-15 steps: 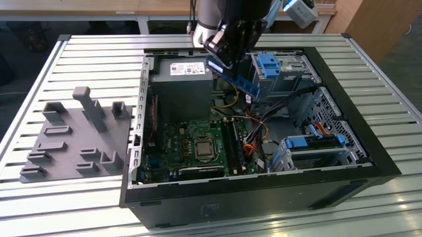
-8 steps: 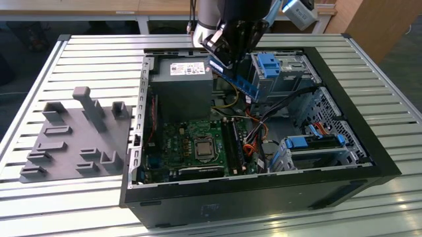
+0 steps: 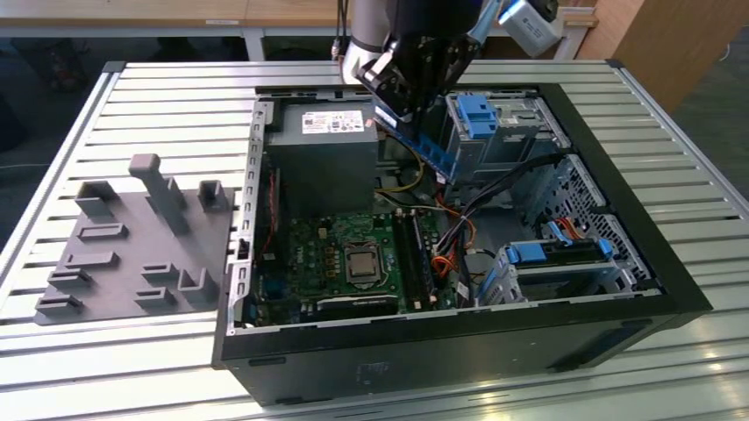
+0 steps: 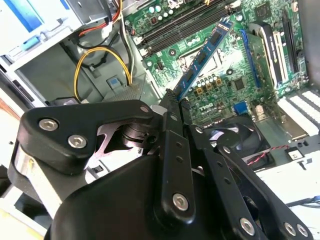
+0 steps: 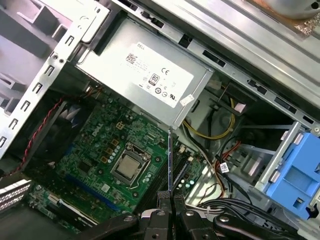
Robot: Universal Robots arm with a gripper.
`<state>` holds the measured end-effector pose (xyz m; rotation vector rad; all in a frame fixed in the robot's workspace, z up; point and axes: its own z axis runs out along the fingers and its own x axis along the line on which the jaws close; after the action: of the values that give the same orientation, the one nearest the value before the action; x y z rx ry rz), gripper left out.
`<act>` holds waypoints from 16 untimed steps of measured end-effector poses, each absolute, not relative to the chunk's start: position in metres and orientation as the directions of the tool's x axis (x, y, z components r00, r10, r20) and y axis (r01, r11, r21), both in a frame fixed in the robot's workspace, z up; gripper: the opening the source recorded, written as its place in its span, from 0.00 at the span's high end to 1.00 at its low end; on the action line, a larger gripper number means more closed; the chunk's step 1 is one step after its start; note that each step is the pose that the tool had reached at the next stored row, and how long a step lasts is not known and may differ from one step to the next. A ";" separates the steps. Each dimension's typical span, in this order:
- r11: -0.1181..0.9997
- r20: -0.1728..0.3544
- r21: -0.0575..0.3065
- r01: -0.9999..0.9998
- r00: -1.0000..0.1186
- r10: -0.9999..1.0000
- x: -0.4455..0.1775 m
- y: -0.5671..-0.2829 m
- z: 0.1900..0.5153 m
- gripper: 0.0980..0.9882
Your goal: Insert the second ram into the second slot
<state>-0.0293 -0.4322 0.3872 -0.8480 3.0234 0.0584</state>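
Black hand [image 4: 172, 100] is clamped tight on the middle part of the second ram [image 4: 204, 56], pinching its flat faces. The blue stick hangs tilted in the air above the motherboard [image 4: 235, 80], one end angled down toward it and touching nothing (edge-on in the first wrist view, so just a thin line). Dark slots [image 4: 186, 27] lie on the motherboard beside the CPU socket [image 5: 129, 166]; can't tell which are filled. Judgement: doing this well needs the stick levelled, long edge parallel to its slot, notch matched, pushed straight down. Cables [image 3: 451, 250] just beside the motherboard could snag. Power supply [image 3: 322, 158] sits just beyond the motherboard.
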 end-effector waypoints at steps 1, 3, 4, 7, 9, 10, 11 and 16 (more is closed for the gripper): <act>0.858 -0.011 0.036 -0.512 -0.859 -0.512 -0.029 -0.432 0.387 0.96; 0.867 -0.011 0.035 -0.497 -0.868 -0.497 -0.029 -0.432 0.387 0.96; 0.872 -0.011 0.035 -0.489 -0.872 -0.489 -0.029 -0.432 0.387 0.96; 0.884 -0.011 0.035 -0.466 -0.885 -0.466 -0.029 -0.432 0.387 0.96; 0.892 -0.011 0.035 -0.450 -0.893 -0.450 -0.029 -0.432 0.387 0.96; 0.896 -0.011 0.035 -0.443 -0.897 -0.443 -0.029 -0.432 0.387 0.96; 0.900 -0.011 0.035 -0.435 -0.900 -0.435 -0.029 -0.432 0.387 0.96; 0.922 -0.010 0.033 -0.385 -0.923 -0.385 -0.029 -0.432 0.386 0.96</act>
<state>-0.0293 -0.4322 0.3865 -0.6164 3.0770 0.0530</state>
